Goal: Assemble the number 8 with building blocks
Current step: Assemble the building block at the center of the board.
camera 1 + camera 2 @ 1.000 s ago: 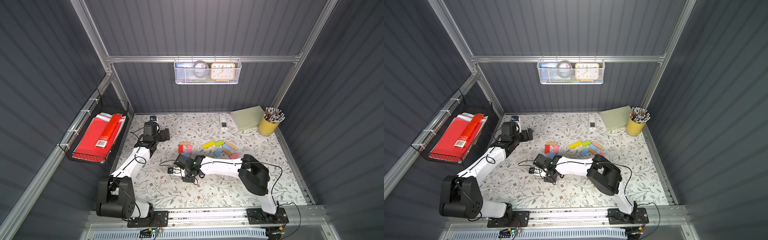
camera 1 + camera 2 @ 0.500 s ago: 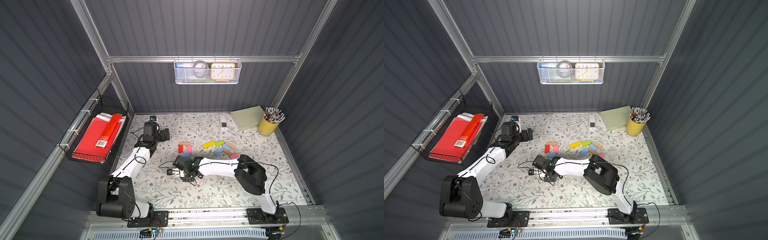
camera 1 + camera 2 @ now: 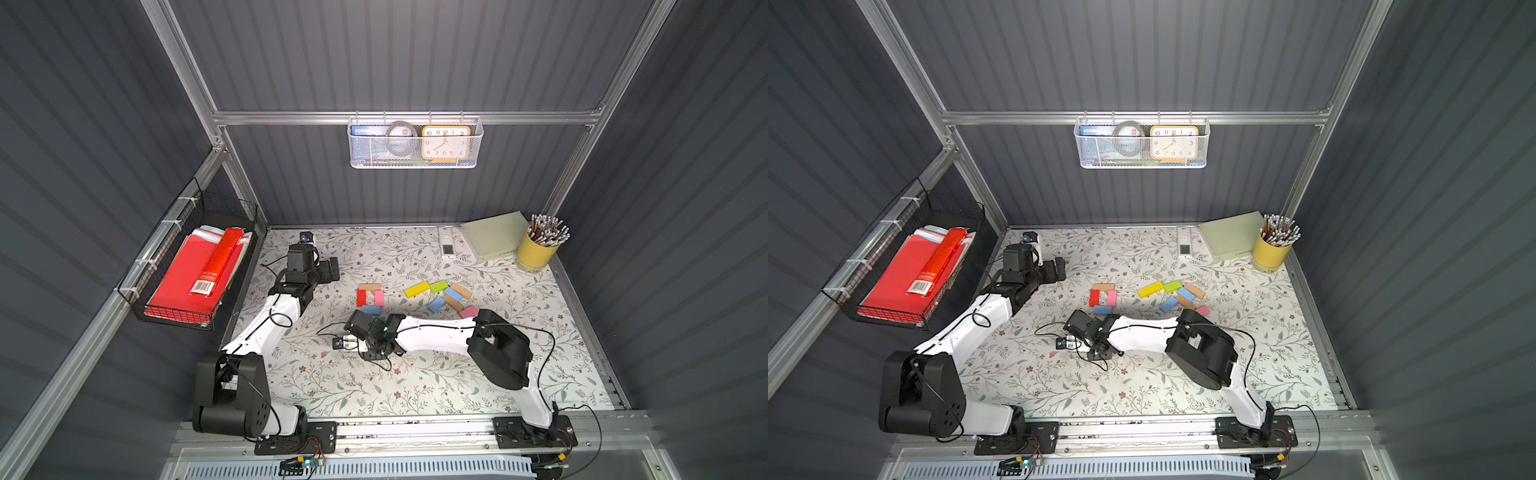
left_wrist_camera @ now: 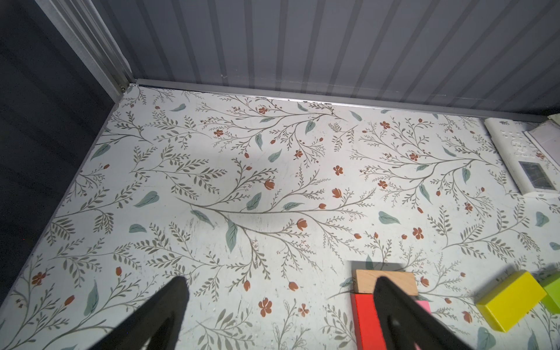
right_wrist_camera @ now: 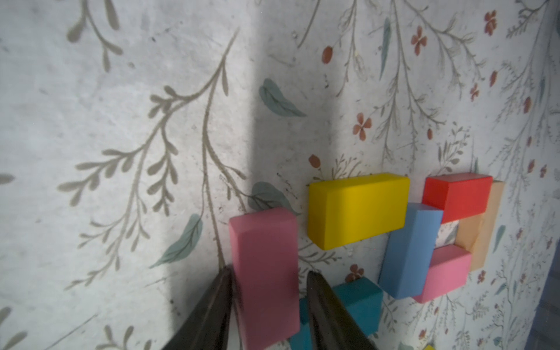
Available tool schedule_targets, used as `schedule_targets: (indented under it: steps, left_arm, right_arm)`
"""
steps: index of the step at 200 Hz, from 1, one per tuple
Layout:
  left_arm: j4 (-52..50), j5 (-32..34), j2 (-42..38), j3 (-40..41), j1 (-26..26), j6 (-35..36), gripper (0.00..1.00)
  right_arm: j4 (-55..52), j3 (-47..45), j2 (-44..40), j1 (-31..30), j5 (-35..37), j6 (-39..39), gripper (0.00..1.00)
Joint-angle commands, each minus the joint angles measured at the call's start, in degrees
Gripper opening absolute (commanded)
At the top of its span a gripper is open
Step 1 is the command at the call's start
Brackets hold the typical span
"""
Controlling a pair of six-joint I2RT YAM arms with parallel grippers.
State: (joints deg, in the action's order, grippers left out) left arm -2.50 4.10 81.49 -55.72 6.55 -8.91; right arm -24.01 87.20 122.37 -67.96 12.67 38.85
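Wrist view alone shows right tool [image 5: 269, 271] straddling pink block [image 5: 263, 242], grip unclear; left tool [image 4: 281, 281] spread.

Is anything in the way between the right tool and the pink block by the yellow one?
Nothing visible does. The pink block lies between the fingers of the right tool; the yellow block and teal block sit beside it.
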Motion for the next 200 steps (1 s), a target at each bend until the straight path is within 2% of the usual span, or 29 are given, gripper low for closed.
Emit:
schedule_targets:
  steps: [1,34,107,151,200]
  left_arm:
    - [-0.7,0.4,-1.4,0.5,-0.4,1.2,0.99]
    - [-0.8,0.4,-1.2,0.5,-0.3,1.2,0.99]
    - [-0.8,0.4,-1.2,0.5,-0.3,1.3,0.99]
    - [-0.8,0.4,-1.2,0.5,-0.3,1.3,0.99]
    - [-0.8,0.5,-1.1,0.5,-0.4,1.3,0.99]
  right_arm:
    - [-1.9,-1.1,1.5,0.0,0.1,0.7,0.45]
    - [-2.2,-1.2,1.6,0.3,-0.5,0.4,0.39]
    - [-2.0,-1.4,1.8,1.1,0.1,-0.3,0.37]
    - [-1.7,-1.4,2.0,1.1,0.3,-0.7,0.38]
    - [-1.2,-2.0,2.1,1.2,1.4,-0.9,0.44]
